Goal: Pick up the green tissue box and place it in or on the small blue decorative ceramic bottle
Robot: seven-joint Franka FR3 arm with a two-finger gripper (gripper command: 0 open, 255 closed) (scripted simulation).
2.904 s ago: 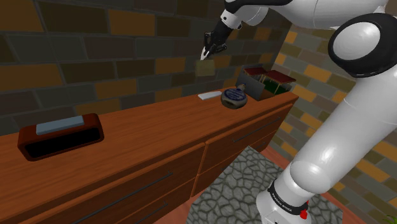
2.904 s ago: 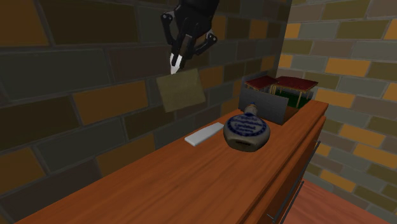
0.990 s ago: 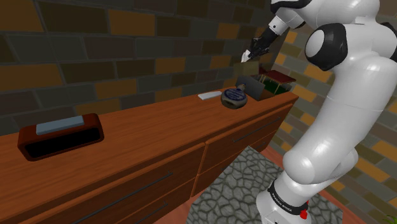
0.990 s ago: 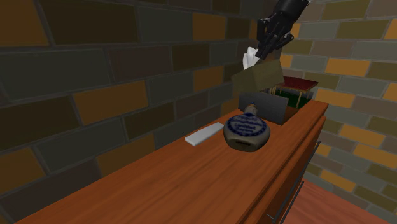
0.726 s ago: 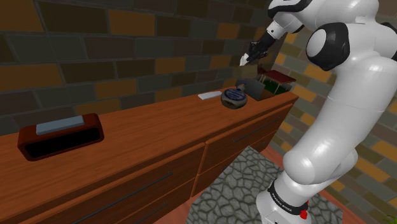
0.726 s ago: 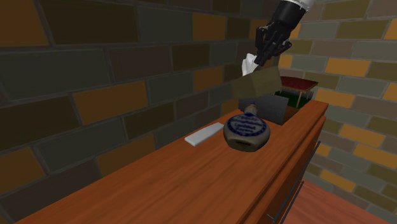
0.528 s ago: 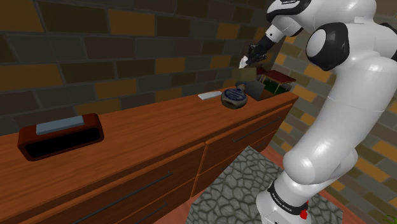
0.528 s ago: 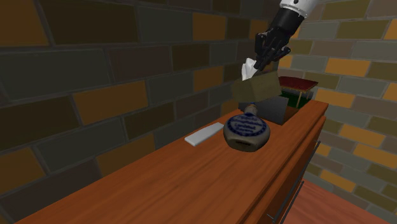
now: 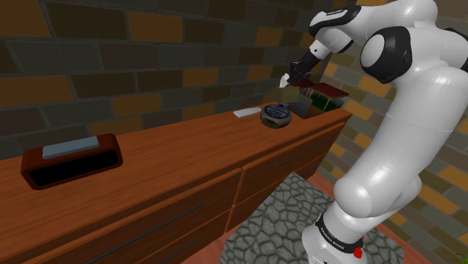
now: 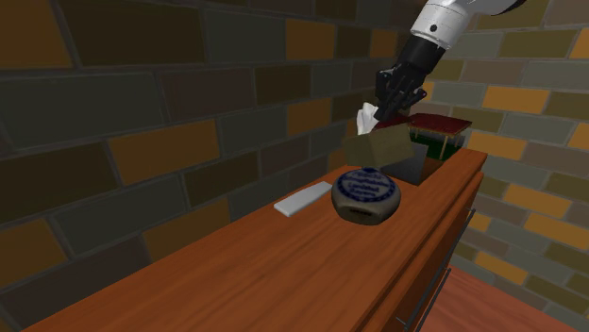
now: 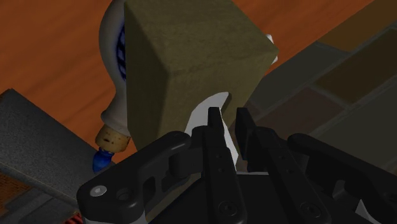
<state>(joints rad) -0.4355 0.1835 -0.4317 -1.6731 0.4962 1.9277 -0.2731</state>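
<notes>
Two things are changing together: the claw is coming down, and the olive-green tissue box hanging beneath it is coming down with it. A moment ago the box was swinging well above the blue-and-white bottle; now its lower edge is sitting just at the bottle's upper side in the second exterior view. Whether the two are already touching, I cannot tell.

The claw's fingers are standing almost together, pinching the white tissue that is sticking out of the box's top, so the box is dangling slightly tilted from that tissue and not gripped by its walls. In the wrist view the box is lying straight ahead of the claw and covering most of the bottle, which is lying on its side on the wooden surface with its corked neck poking out past the box.

Judging from this, the carry is nearly over and the placing is beginning. The bottle's rounded flank is offering a poor seat, so the box may be sliding off once released.
</notes>
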